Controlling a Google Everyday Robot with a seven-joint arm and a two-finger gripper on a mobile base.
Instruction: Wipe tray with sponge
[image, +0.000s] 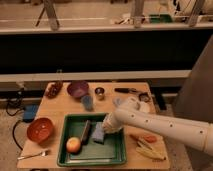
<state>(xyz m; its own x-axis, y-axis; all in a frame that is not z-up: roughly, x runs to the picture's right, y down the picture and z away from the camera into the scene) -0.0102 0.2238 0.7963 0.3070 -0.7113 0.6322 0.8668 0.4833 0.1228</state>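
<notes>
While one white arm (160, 129) reaches in from the right over one wooden table (60, 107), the stock counts as follows.

Tray (107, 151): one. It is dark green and rectangular with a raised rim, and it sits at the front middle of the table. It holds three items:
- Sponge (98, 134): one blue-grey block, in the back half, near the middle.
- Brush (86, 131): one dark, narrow stick, just left of the sponge, lying front to back.
- Apple (73, 145): one, yellow-red, in the front left part of the tray.

Gripper (106, 128): one, at the arm's end, down inside the tray at the sponge's back right edge. How far it is open, and whether it has hold of the sponge, cannot be told.

Bowls: two. The orange bowl (40, 129) stands left of the tray. The purple bowl (77, 89) stands at the back of the table.

Cups: two. The blue cup (87, 102) stands between the purple bowl and the tray. The small metal cup (100, 92) stands just right of the purple bowl.

Fork (35, 155): one, at the front left, in front of the orange bowl.

Dark utensil (125, 90): one, at the back right.

Reddish-brown item (53, 90): one, at the back left, kind unclear.

Food right of the tray: two pieces. One is an orange piece (144, 138) and the other a pale yellow piece (146, 151), both just in front of the arm.
</notes>
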